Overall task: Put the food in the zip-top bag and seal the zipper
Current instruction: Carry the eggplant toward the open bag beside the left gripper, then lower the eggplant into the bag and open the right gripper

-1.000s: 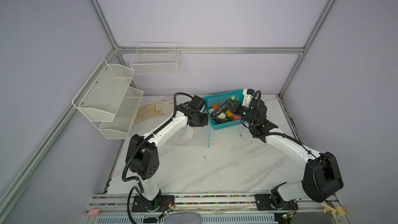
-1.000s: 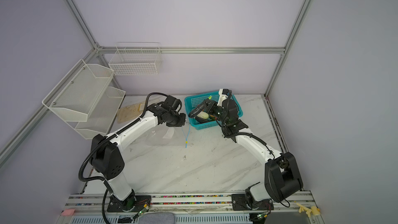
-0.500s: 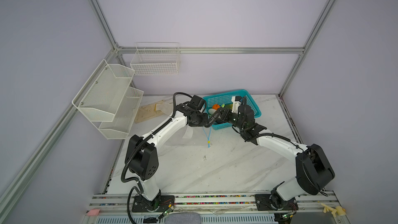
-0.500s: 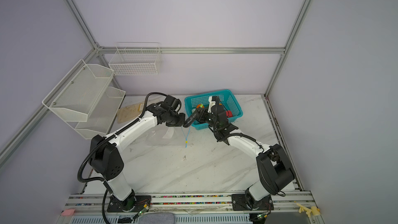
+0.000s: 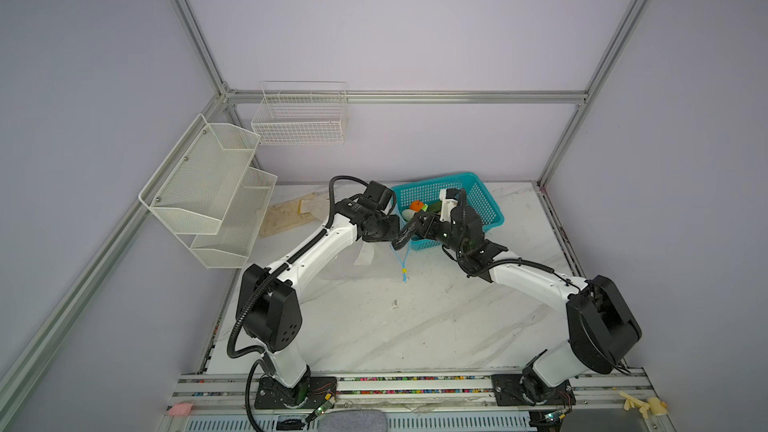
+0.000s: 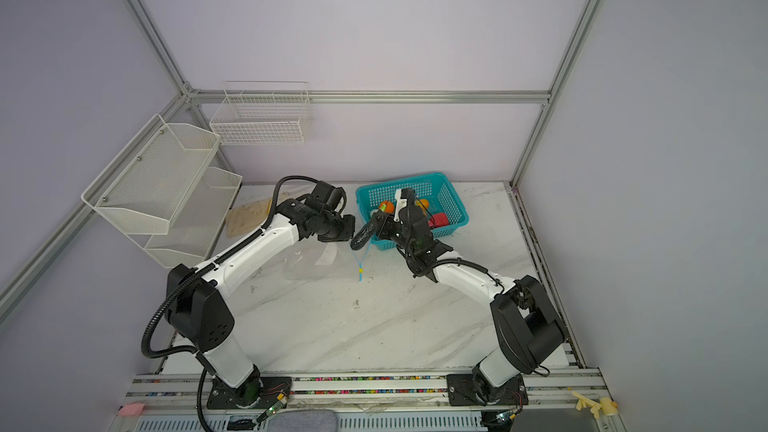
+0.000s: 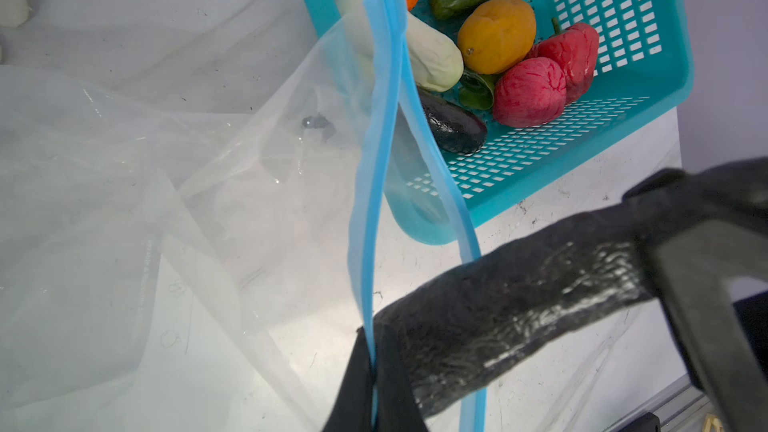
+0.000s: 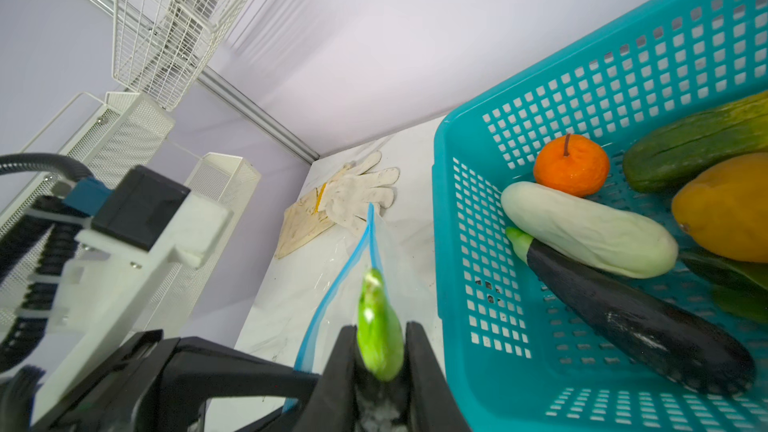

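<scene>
1. The left arm (image 5: 316,243) reaches forward across the table; the left tool (image 7: 374,361) is pinched tight on the blue zipper (image 7: 368,201).
2. The right arm (image 5: 532,280) stretches inward; the right tool (image 8: 380,351) clamps a dark eggplant (image 7: 519,305) at its green stem end.
3. Both tools sit just beside each other.

Both arms meet just beside the teal basket (image 5: 484,205) at the back of the table (image 5: 415,326). The left gripper (image 5: 394,231) holds up the bag's (image 5: 365,255) blue zipper (image 5: 406,259), which hangs toward the table with its yellow slider (image 5: 403,271) low. The right gripper (image 5: 417,228) grips a dark eggplant (image 5: 401,239) over the zipper. Orange, green and white food (image 5: 417,205) lies in the basket.
</scene>
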Robot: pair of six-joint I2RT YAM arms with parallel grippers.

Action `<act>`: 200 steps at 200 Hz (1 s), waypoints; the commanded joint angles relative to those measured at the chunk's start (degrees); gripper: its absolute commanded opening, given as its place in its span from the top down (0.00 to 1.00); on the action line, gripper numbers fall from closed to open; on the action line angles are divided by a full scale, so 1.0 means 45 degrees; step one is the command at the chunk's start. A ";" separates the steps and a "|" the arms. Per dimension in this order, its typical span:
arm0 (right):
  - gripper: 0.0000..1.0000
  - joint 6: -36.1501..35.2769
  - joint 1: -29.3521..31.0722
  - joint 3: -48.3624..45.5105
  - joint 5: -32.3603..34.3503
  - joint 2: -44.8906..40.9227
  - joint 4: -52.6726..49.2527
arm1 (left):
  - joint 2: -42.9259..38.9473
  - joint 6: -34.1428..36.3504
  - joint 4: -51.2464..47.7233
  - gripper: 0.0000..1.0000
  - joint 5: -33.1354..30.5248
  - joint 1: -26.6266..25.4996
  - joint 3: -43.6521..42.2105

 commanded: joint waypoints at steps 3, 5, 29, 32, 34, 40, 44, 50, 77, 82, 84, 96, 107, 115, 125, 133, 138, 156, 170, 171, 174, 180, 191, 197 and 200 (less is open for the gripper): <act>0.81 -0.0484 0.0308 0.0417 0.0300 0.0175 -0.0030 | -0.0579 -0.0196 0.0218 1.00 0.0087 0.0037 0.0418; 0.80 -0.0492 0.0325 0.0417 0.0303 0.0198 -0.0027 | -0.0587 -0.0193 0.0210 1.00 0.0071 0.0032 0.0414; 0.77 -0.0514 0.0477 0.0512 0.0187 0.0435 -0.0063 | -0.0593 -0.0201 0.0212 1.00 0.0046 0.0030 0.0412; 0.77 -0.0514 0.0492 0.0526 0.0172 0.0466 -0.0075 | -0.0590 -0.0200 0.0211 1.00 0.0046 0.0037 0.0412; 0.77 -0.0514 0.0508 0.0542 0.0169 0.0501 -0.0083 | -0.0589 -0.0203 0.0203 1.00 0.0046 0.0032 0.0407; 0.76 -0.0514 0.0532 0.0586 0.0121 0.0570 -0.0102 | -0.0589 -0.0197 0.0215 1.00 0.0043 0.0040 0.0401; 0.75 -0.0514 0.0551 0.0622 0.0090 0.0621 -0.0124 | -0.0589 -0.0178 0.0219 1.00 0.0046 0.0032 0.0413; 0.73 -0.0499 0.0567 0.0649 0.0060 0.0694 -0.0153 | -0.0579 -0.0177 0.0220 1.00 0.0029 0.0049 0.0432; 0.67 -0.0491 0.0611 0.0734 -0.0033 0.0844 -0.0124 | -0.0587 -0.0187 0.0210 1.00 -0.0002 0.0037 0.0450; 0.65 -0.0494 0.0609 0.0755 -0.0028 0.0854 -0.0129 | -0.0573 -0.0169 0.0217 1.00 0.0007 0.0040 0.0443; 0.65 -0.0494 0.0611 0.0780 -0.0043 0.0852 -0.0140 | -0.0556 -0.0162 0.0214 1.00 0.0007 0.0037 0.0439; 0.63 -0.0514 0.0611 0.0831 -0.0058 0.0899 -0.0144 | -0.0540 -0.0156 0.0220 1.00 -0.0003 0.0047 0.0450; 0.62 -0.0535 0.0611 0.0895 -0.0085 0.0915 -0.0182 | -0.0521 -0.0154 0.0218 1.00 0.0007 0.0036 0.0440; 0.62 -0.0533 0.0611 0.0945 -0.0096 0.0918 -0.0202 | -0.0511 -0.0152 0.0218 1.00 0.0007 0.0042 0.0434; 0.61 -0.0552 0.0611 0.0973 -0.0106 0.0908 -0.0236 | -0.0511 -0.0146 0.0219 1.00 0.0007 0.0044 0.0445; 0.62 -0.0563 0.0612 0.0995 -0.0096 0.0893 -0.0292 | -0.0511 -0.0141 0.0220 1.00 0.0006 0.0030 0.0434; 0.61 -0.0568 0.0611 0.1021 -0.0087 0.0869 -0.0297 | -0.0511 -0.0134 0.0205 1.00 -0.0021 0.0043 0.0432; 0.61 -0.0575 0.0611 0.1061 -0.0067 0.0786 -0.0348 | -0.0567 -0.0114 0.0213 1.00 -0.0030 0.0047 0.0402; 0.61 -0.0572 0.0612 0.1137 -0.0143 0.0776 -0.0446 | -0.0604 -0.0105 0.0220 1.00 -0.0051 0.0051 0.0389; 0.61 -0.0572 0.0611 0.1148 -0.0154 0.0781 -0.0461 | -0.0606 -0.0109 0.0220 1.00 -0.0051 0.0050 0.0381; 0.61 -0.0572 0.0611 0.1162 -0.0163 0.0785 -0.0484 | -0.0613 -0.0096 0.0215 1.00 -0.0051 0.0059 0.0384; 0.61 -0.0590 0.0612 0.1211 -0.0184 0.0813 -0.0575 | -0.0652 -0.0104 0.0209 1.00 -0.0051 0.0054 0.0366; 0.61 -0.0677 0.0616 0.1328 -0.0184 0.0707 -0.0741 | -0.0734 -0.0084 0.0220 1.00 -0.0071 0.0059 0.0368; 0.61 -0.0679 0.0616 0.1371 -0.0187 0.0641 -0.0801 | -0.0793 -0.0093 0.0220 1.00 -0.0086 0.0070 0.0354; 0.60 -0.0661 0.0612 0.1403 -0.0175 0.0604 -0.0851 | -0.0829 -0.0064 0.0203 1.00 -0.0090 0.0069 0.0354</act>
